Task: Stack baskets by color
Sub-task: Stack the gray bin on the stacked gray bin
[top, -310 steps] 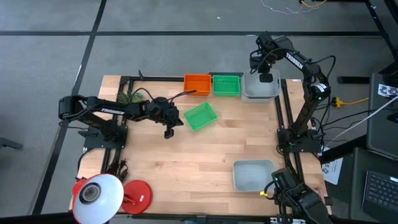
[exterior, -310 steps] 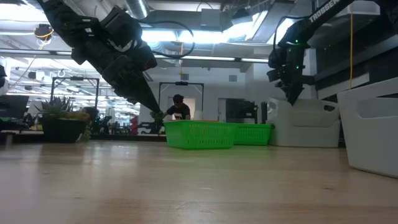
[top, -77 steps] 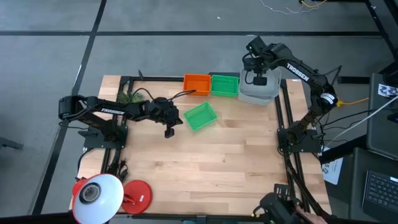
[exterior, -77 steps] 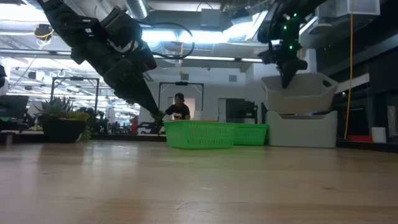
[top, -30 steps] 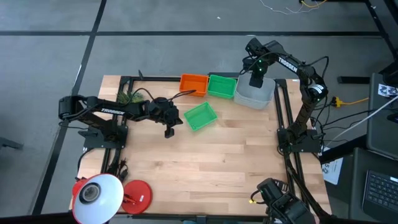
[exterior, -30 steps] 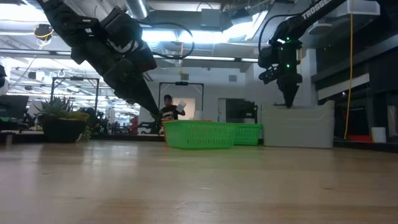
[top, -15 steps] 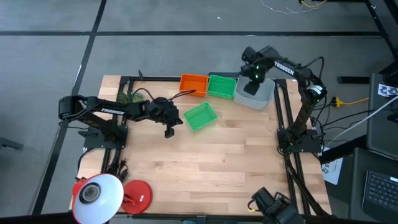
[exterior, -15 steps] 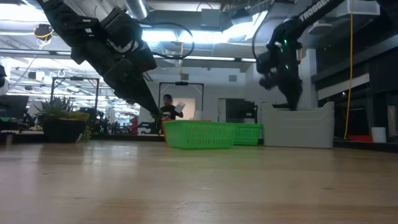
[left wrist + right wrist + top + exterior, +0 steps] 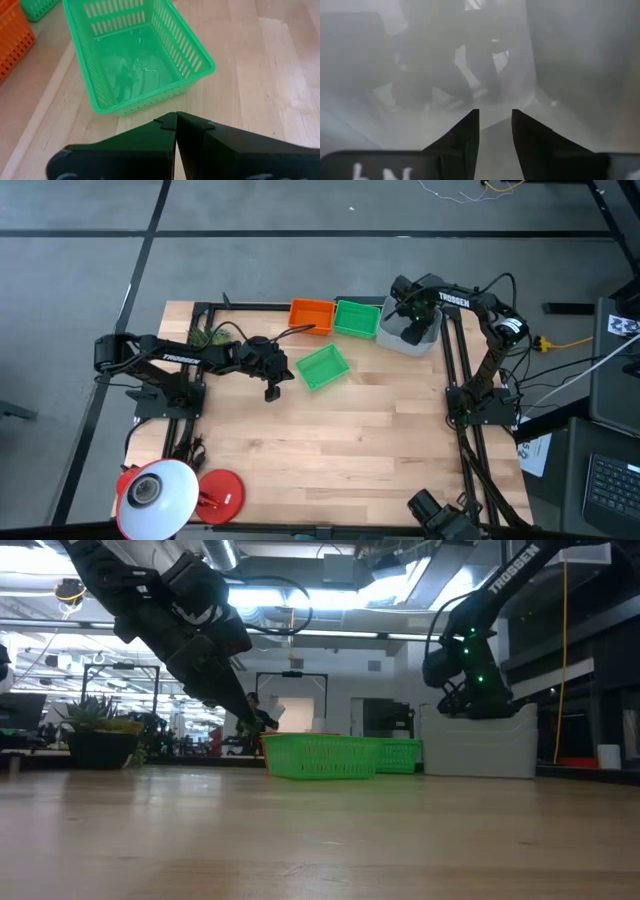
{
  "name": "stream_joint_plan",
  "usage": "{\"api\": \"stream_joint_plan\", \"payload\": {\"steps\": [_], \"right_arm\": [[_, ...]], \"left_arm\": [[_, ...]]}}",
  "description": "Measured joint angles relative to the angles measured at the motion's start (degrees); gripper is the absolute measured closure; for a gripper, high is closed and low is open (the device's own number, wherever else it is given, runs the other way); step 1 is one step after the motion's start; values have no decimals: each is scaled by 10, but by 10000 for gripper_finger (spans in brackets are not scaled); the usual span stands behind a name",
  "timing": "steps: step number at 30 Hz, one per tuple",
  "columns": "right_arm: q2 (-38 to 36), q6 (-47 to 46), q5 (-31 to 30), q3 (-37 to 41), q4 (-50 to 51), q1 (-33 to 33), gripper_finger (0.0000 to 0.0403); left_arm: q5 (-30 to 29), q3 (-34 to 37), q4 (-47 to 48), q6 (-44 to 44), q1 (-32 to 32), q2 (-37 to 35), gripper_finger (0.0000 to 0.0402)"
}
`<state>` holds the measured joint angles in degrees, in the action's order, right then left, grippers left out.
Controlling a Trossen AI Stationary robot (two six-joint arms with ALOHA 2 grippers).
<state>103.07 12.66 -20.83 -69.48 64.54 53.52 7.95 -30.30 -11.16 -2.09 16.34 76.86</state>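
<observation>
Now | right fingers (image 9: 495, 131) parted inside grey basket (image 9: 424, 337); left fingers (image 9: 176, 120) closed, empty-handed; green basket (image 9: 137, 52) empty

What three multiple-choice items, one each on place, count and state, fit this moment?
1. Where is the right hand?
A. inside the grey-white basket
B. over the lamp
C. above the loose green basket

2. How many green baskets show in the high view?
A. one
B. two
C. four

3. How do the left hand's fingers stand?
A. wide apart
B. shut, holding nothing
C. shut on the orange basket

Answers: 1 A, its wrist view shows pale walls all round; 2 B, one in the back row, one loose; 3 B, the tips meet short of the green basket.
</observation>
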Motion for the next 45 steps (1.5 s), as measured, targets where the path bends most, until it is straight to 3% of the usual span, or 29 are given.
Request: {"api": "stream_joint_plan", "payload": {"steps": [14, 22, 45], "right_arm": [[4, -60, -88, -29, 8, 7, 290], [4, -74, -173, -30, 45, 7, 290], [5, -98, -288, -29, 16, 8, 313]], "left_arm": [[0, 0, 0, 0, 0, 0, 401], [0, 0, 0, 0, 0, 0, 401], [0, 0, 1, 0, 0, 0, 401]]}}
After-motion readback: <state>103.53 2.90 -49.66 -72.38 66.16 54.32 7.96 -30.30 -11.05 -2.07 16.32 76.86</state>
